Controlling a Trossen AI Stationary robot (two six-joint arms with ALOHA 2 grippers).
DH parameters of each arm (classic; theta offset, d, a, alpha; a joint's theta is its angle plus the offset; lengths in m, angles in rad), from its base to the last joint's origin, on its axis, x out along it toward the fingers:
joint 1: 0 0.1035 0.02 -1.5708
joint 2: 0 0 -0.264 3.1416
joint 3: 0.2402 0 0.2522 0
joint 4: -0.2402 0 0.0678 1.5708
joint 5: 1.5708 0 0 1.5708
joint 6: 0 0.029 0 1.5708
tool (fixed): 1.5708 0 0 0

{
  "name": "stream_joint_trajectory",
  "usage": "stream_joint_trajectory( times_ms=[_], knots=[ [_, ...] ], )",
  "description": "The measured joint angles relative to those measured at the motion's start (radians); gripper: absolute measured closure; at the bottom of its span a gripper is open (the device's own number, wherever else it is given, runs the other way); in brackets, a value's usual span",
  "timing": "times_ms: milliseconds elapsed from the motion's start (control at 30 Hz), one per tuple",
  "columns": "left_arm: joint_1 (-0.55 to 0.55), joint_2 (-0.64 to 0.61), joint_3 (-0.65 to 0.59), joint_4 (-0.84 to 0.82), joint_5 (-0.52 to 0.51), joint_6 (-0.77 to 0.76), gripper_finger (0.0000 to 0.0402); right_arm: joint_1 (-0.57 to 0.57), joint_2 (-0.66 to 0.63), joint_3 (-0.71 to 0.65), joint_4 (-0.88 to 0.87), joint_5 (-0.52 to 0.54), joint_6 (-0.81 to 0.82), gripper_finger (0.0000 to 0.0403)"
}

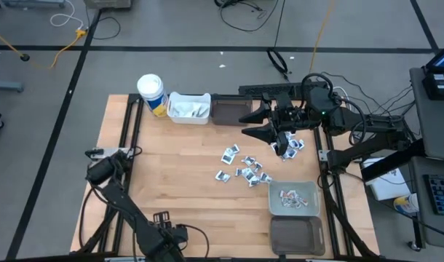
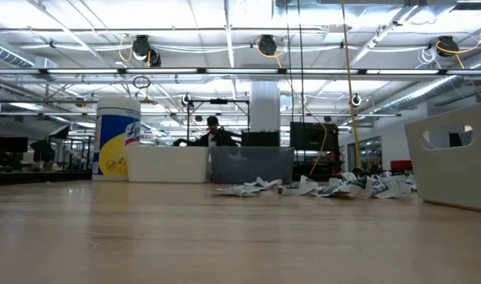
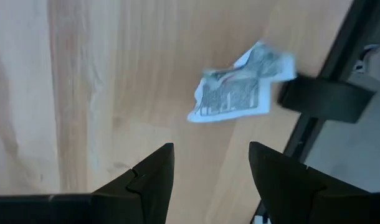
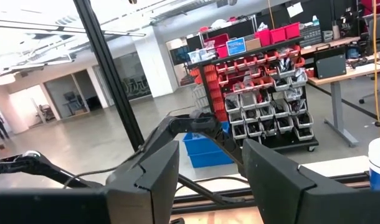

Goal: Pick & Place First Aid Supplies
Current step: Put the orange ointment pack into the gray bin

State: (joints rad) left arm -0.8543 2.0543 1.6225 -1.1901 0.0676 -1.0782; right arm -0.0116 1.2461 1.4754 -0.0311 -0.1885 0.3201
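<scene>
On the wooden table (image 1: 178,160), most of the first aid packets (image 1: 245,166) lie scattered right of centre, and a few more rest inside the grey bin (image 1: 295,198) nearer the front. The right gripper (image 1: 252,122) hovers near the far edge beside the dark bin (image 1: 229,109), its jaws apart and holding nothing. The left gripper (image 3: 210,168) hangs over the table's front left part, jaws open and empty, above a single crumpled packet (image 3: 240,84) lying on the wood. A white bin (image 1: 188,107) and a tub of wipes stand at the far side.
</scene>
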Motion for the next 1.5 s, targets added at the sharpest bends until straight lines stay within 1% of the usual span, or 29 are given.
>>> stream_joint_trajectory(
  times_ms=[133,200,367,467,533,600,667,767,900,933,1200,1300,1500],
  knots=[
    [0.001,0.0,-0.062,0.061,-0.003,-0.005,0.0188,0.0,0.0,0.0,-0.003,0.0,-0.004,0.0232],
    [0.002,-0.001,-0.087,0.116,-0.002,-0.004,0.0188,0.0,0.0,0.0,-0.005,0.0,-0.004,0.0232],
    [0.001,-0.001,-0.122,0.238,0.003,-0.004,0.0188,0.0,0.0,0.0,-0.008,0.0,-0.024,0.0232],
    [0.002,-0.001,-0.148,0.244,0.003,-0.028,0.0188,0.0,0.0,0.0,-0.008,0.0,-0.03,0.0232],
    [0.003,-0.001,-0.158,0.243,0.003,-0.031,0.0195,0.0,0.0,0.0,-0.008,0.0,-0.043,0.0232],
    [0.003,-0.001,-0.165,0.255,0.004,-0.02,0.0214,0.0,0.0,0.0,-0.007,0.0,-0.054,0.0232],
    [0.005,-0.001,-0.172,0.274,0.003,-0.01,0.0244,0.0,0.0,0.0,-0.007,0.0,-0.056,0.0232],
    [0.006,-0.001,-0.175,0.275,-0.005,-0.009,0.0298,0.0,0.0,0.0,-0.006,0.0,-0.056,0.0232],
    [0.006,-0.001,-0.175,0.268,-0.016,-0.006,0.038,0.0,0.0,0.0,-0.004,0.0,-0.056,0.0232],
    [0.006,-0.001,-0.175,0.265,-0.016,-0.005,0.039,0.0,0.0,0.0,-0.004,0.0,-0.056,0.0232],
    [0.003,-0.014,-0.175,0.238,0.011,-0.008,0.0399,0.0,0.0,0.0,-0.004,0.0,-0.056,0.0232],
    [0.001,-0.07,-0.176,0.19,-0.005,-0.043,0.04,0.0,0.0,0.0,-0.003,0.0,-0.055,0.0232],
    [-0.007,-0.223,-0.175,0.09,-0.103,-0.124,0.04,0.0,0.0,0.0,-0.003,0.0,-0.053,0.0232]
  ],
)
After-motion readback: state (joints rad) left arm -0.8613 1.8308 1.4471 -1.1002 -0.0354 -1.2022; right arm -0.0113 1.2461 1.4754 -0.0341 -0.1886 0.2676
